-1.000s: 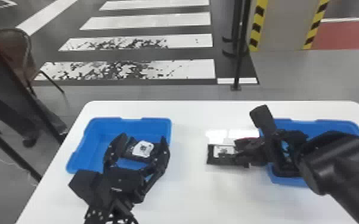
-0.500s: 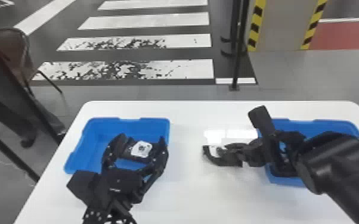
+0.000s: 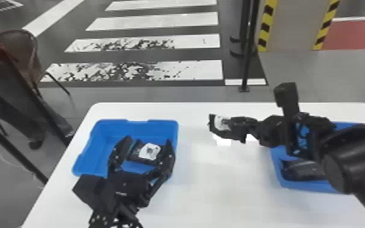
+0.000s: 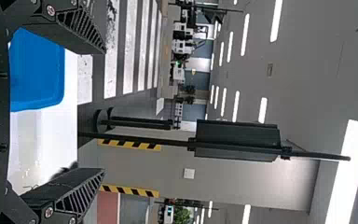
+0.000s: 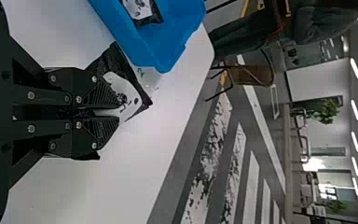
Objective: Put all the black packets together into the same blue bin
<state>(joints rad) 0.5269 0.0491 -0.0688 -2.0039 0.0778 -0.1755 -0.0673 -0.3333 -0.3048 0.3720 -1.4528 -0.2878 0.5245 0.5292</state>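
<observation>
Black packets, at least two; blue bins, two

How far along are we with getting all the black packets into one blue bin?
Partway, it seems. Done: one packet lies in the left bin. In hand: the right gripper is shut on another packet, between the bins. Left: that one has yet to go in, probably to the left bin, and the dark item in the right bin may be one more; I can't tell for sure.
</observation>
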